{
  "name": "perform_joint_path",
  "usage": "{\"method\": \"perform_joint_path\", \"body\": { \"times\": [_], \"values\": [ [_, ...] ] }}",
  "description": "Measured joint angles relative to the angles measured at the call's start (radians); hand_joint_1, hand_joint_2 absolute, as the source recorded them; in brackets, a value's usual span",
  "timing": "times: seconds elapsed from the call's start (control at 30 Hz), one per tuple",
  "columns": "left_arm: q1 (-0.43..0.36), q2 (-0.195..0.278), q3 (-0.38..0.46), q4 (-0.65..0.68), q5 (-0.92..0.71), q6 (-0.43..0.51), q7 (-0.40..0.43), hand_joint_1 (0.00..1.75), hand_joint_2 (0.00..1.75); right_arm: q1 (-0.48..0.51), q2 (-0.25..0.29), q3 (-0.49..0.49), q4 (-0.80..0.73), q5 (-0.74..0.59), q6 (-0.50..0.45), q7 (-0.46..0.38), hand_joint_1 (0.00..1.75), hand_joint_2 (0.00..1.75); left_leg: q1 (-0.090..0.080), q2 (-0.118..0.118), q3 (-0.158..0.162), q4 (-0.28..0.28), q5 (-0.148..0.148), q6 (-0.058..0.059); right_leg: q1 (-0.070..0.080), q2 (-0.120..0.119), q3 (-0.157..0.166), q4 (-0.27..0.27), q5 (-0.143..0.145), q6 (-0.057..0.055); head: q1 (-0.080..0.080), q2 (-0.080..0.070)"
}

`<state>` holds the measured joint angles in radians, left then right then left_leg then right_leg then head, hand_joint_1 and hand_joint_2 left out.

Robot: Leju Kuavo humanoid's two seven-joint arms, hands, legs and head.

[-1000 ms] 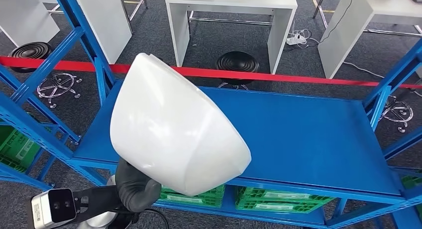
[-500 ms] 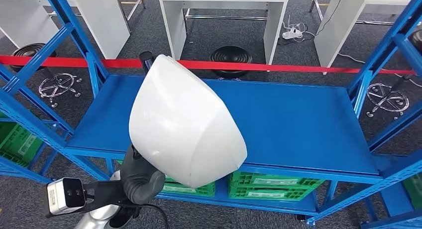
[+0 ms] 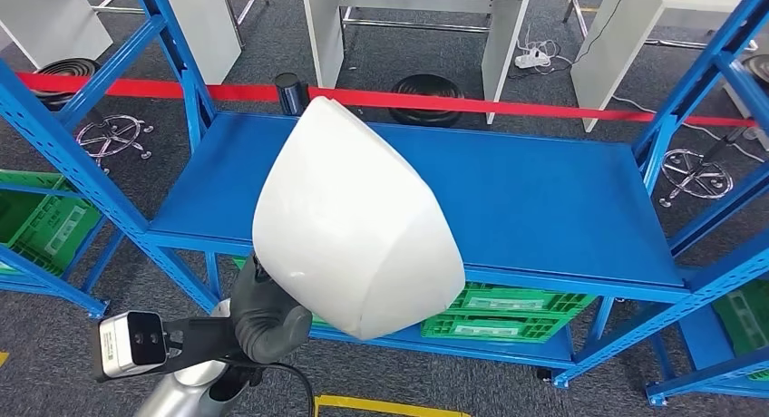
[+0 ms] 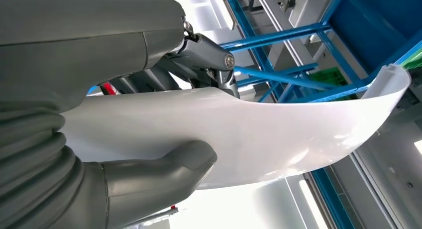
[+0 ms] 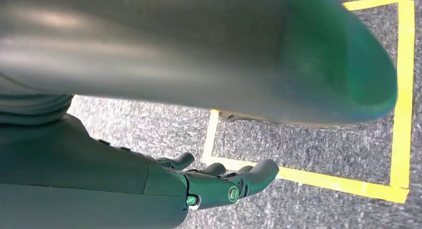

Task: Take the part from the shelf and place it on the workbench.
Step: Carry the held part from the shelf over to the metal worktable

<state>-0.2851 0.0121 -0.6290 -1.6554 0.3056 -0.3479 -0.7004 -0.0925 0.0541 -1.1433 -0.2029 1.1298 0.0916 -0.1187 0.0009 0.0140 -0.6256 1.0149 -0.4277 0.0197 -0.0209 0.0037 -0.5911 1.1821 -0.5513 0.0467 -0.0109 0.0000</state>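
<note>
**A:** Caption, quick: humanoid's left hand (image 3: 265, 315) grips a big white curved shell part (image 3: 354, 222), raised in front of the blue shelf (image 3: 544, 208), clear of the deck, not touching it.

**B:** How's the hold?

**A:** Wrist view: thick thumb (image 4: 164, 169) pressed flat on one face of the part (image 4: 278, 134), darker fingers (image 4: 199, 52) on the other, rim pinched between. Grip sits at the lower edge; the bulk of the shell stands up and away from the hand.

**B:** Right hand?

**A:** Right hand (image 5: 219, 181) hangs low over grey carpet w/ yellow floor tape (image 5: 403, 89), fingers loosely apart, holding nothing.

**B:** How will the part handle?

**A:** Judging by looks: thin-walled, glossy, prob. light but bulky, stiff enough to keep its dome shape. Smooth skin = slippery; one-edge pinch means it could swing or slide if the arm jerks. Best hold is the rim, as now. A second hand under the far edge would steady it.

**B:** Background?

**A:** Red barrier tape (image 3: 508, 102), white tables (image 3: 417, 18), green crates (image 3: 508, 313) on the lower tier. Can't tell which surface is the workbench.
</note>
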Motion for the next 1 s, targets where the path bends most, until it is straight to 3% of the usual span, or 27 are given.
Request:
{"method": "perform_joint_path", "body": {
  "times": [0.07,0.1,0.2,0.27,0.33,0.37,0.4,0.43,0.5,0.57,0.6,0.63,0.7,0.73,0.8,0.83,0.87,0.9,0.93,1.0],
  "values": [
    [-0.011,-0.006,-0.002,0.006,0.008,-0.007,0.0,1.75,1.75,-0.002,0.0,-0.007,0.0,-0.014,0.0,-0.001,0.0,0.0,-0.001,-0.001,-0.018,0.013,0.012,-0.012,0.003,0.001,0.082,-0.123,-0.001,-0.011,0.002,0.0],
    [-0.016,-0.009,-0.003,0.008,0.009,-0.009,0.0,1.75,1.75,-0.002,0.0,-0.01,0.0,-0.017,0.0,-0.001,0.0,0.0,-0.002,-0.001,-0.021,0.017,0.018,-0.019,0.005,0.002,0.099,-0.153,-0.01,-0.019,0.002,0.0],
    [-0.025,-0.011,-0.008,0.016,0.011,-0.011,0.001,1.75,1.75,0.0,0.0,-0.023,0.0,-0.03,0.0,0.004,0.0,0.0,0.0,-0.002,-0.029,0.02,0.025,-0.038,0.006,0.002,0.085,-0.159,0.006,-0.046,0.001,0.0],
    [-0.03,-0.011,-0.013,0.021,0.013,-0.009,0.004,1.75,1.75,0.0,0.0,-0.033,0.0,-0.041,0.0,0.01,0.0,0.0,0.003,-0.006,-0.051,0.079,-0.042,-0.048,0.003,-0.001,0.061,-0.161,0.028,-0.06,-0.002,0.0],
    [-0.032,-0.011,-0.018,0.027,0.013,-0.006,0.007,1.75,1.75,0.0,-0.001,-0.041,0.0,-0.048,0.0,0.016,0.0,0.0,0.005,-0.008,-0.081,0.201,-0.14,-0.056,0.004,-0.002,0.032,-0.161,0.051,-0.065,-0.006,0.0],
    [-0.032,-0.01,-0.021,0.029,0.013,-0.004,0.008,1.75,1.75,0.0,-0.001,-0.045,0.0,-0.05,0.0,0.019,0.0,0.0,0.005,-0.008,-0.09,0.257,-0.165,-0.058,0.004,-0.002,0.017,-0.16,0.062,-0.064,-0.007,0.0],
    [-0.032,-0.01,-0.023,0.032,0.013,-0.002,0.008,1.75,1.75,0.001,-0.001,-0.049,0.0,-0.053,0.001,0.023,0.0,0.0,0.005,-0.008,-0.087,0.292,-0.17,-0.058,0.005,-0.002,0.003,-0.159,0.073,-0.063,-0.008,0.0],
    [-0.032,-0.009,-0.025,0.034,0.013,-0.001,0.009,1.75,1.75,0.001,-0.001,-0.053,0.0,-0.057,0.001,0.026,0.0,0.0,0.005,-0.008,-0.068,0.294,-0.153,-0.056,0.005,-0.002,-0.011,-0.159,0.084,-0.061,-0.009,0.0],
    [-0.035,-0.009,-0.028,0.037,0.013,0.0,0.012,1.75,1.75,0.001,0.0,-0.062,0.0,-0.069,0.001,0.031,0.0,0.0,0.004,-0.01,0.023,0.194,-0.107,-0.047,0.006,-0.001,-0.034,-0.158,0.104,-0.057,-0.01,0.0],
    [-0.042,-0.009,-0.033,0.037,0.011,-0.002,0.018,1.75,1.75,0.002,0.004,-0.072,0.0,-0.08,0.002,0.031,0.0,0.0,-0.001,-0.013,0.126,0.045,-0.108,-0.034,0.007,0.0,-0.046,-0.158,0.123,-0.047,-0.01,0.0],
    [-0.047,-0.009,-0.036,0.037,0.01,-0.003,0.021,1.75,1.75,0.002,0.005,-0.076,0.0,-0.084,0.003,0.029,0.0,0.0,-0.005,-0.014,0.153,0.0,-0.118,-0.029,0.007,0.0,-0.047,-0.159,0.131,-0.042,-0.011,0.0],
    [-0.051,-0.009,-0.039,0.038,0.009,-0.003,0.024,1.75,1.75,0.002,0.006,-0.08,0.0,-0.087,0.005,0.025,0.0,0.0,-0.008,-0.014,0.16,-0.02,-0.123,-0.025,0.006,0.0,-0.048,-0.162,0.14,-0.035,-0.011,0.0],
    [-0.056,-0.009,-0.044,0.042,0.007,-0.002,0.029,1.75,1.75,0.004,0.006,-0.084,0.0,-0.09,0.012,0.018,0.0,0.0,-0.008,-0.011,0.146,-0.025,-0.106,-0.01,0.004,0.001,-0.052,-0.163,0.148,-0.021,-0.013,0.0],
    [-0.059,-0.009,-0.047,0.043,0.007,0.0,0.031,1.75,1.75,0.004,0.006,-0.086,0.0,-0.091,0.016,0.015,0.0,0.0,-0.006,-0.009,0.137,-0.028,-0.094,0.0,0.003,0.001,-0.06,-0.15,0.13,-0.015,-0.011,0.0],
    [-0.063,-0.009,-0.051,0.047,0.005,0.003,0.032,1.75,1.75,0.005,0.007,-0.09,0.0,-0.093,0.024,0.014,0.0,0.0,-0.004,-0.006,0.112,-0.031,-0.07,0.013,0.003,0.001,-0.089,-0.072,0.045,-0.006,-0.005,0.0],
    [-0.063,-0.008,-0.053,0.049,0.004,0.004,0.033,1.75,1.75,0.005,0.007,-0.092,0.0,-0.094,0.027,0.014,0.0,0.0,-0.005,-0.006,0.096,-0.03,-0.058,0.016,0.003,0.001,-0.107,-0.008,-0.004,-0.002,-0.001,0.0],
    [-0.062,-0.008,-0.055,0.05,0.003,0.004,0.033,1.75,1.75,0.005,0.007,-0.094,0.0,-0.097,0.03,0.016,0.0,0.0,-0.005,-0.005,0.081,-0.029,-0.047,0.017,0.003,0.001,-0.121,0.055,-0.035,0.001,0.0,0.0],
    [-0.062,-0.008,-0.057,0.052,0.002,0.004,0.033,1.75,1.75,0.005,0.007,-0.096,0.0,-0.098,0.031,0.017,0.0,0.0,-0.006,-0.004,0.066,-0.027,-0.037,0.016,0.003,0.001,-0.125,0.1,-0.041,0.003,0.001,0.0],
    [-0.061,-0.007,-0.059,0.054,0.0,0.005,0.033,1.75,1.75,0.005,0.007,-0.098,0.0,-0.099,0.033,0.018,0.0,0.0,-0.006,-0.003,0.051,-0.024,-0.028,0.015,0.003,0.001,-0.115,0.116,-0.025,0.005,0.002,0.0],
    [-0.061,-0.006,-0.061,0.055,-0.007,0.01,0.035,1.75,1.75,0.005,0.007,-0.099,0.0,-0.098,0.037,0.018,0.0,0.0,-0.004,-0.002,0.023,-0.012,-0.014,0.008,0.002,0.0,-0.04,0.04,0.03,0.005,0.004,0.0]
  ]
}}
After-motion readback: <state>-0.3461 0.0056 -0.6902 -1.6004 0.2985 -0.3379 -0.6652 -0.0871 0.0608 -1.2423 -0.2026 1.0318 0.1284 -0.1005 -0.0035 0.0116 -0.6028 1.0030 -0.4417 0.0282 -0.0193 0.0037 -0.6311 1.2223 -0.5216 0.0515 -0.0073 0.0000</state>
